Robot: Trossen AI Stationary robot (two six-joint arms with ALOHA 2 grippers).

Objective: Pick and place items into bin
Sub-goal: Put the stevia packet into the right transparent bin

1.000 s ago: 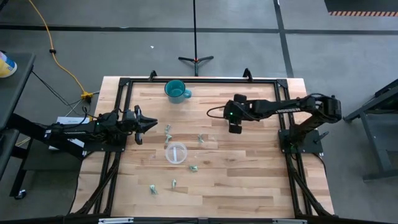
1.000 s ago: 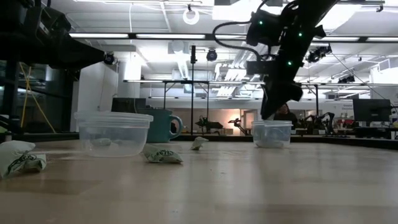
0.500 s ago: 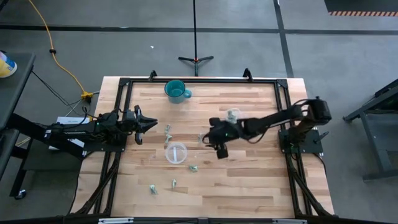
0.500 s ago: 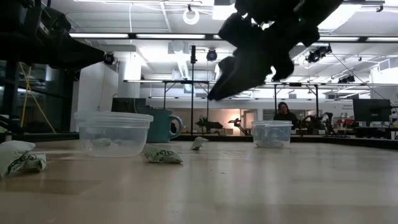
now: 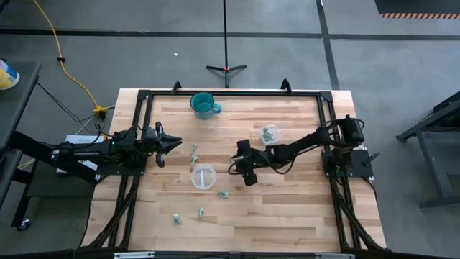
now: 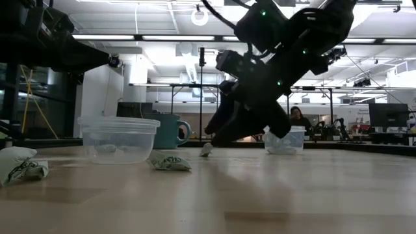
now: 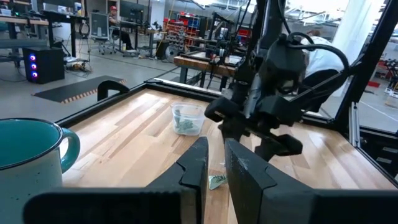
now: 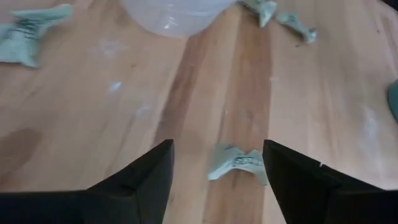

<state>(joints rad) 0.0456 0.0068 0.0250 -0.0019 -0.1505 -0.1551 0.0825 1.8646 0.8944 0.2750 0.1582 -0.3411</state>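
Observation:
The items are small pale green-grey crumpled pieces scattered on the wooden table (image 5: 287, 208). My right gripper (image 8: 217, 147) is open and low over the table's middle (image 5: 237, 160). Its fingers stand on either side of one piece (image 8: 239, 163) without touching it; that piece lies flat on the wood (image 6: 208, 149). More pieces (image 5: 194, 150) (image 5: 224, 194) (image 5: 201, 211) lie around a clear tub (image 5: 203, 177). A smaller clear tub (image 5: 269, 134) holds several pieces. My left gripper (image 5: 172, 143) is partly open and waits by the table's left edge.
A teal mug (image 5: 203, 105) stands near the far edge, left of centre. The clear tub (image 8: 171, 12) lies just ahead of my right fingers, with pieces (image 8: 31, 34) (image 8: 298, 28) on either side of it. A black frame (image 5: 230, 92) borders the table. Bare wood lies toward the near right.
My right arm has swung from above the smaller clear tub toward the table's left and near side and has come down, ending low over a piece at the table's middle. The pieces and tubs have stayed in place.

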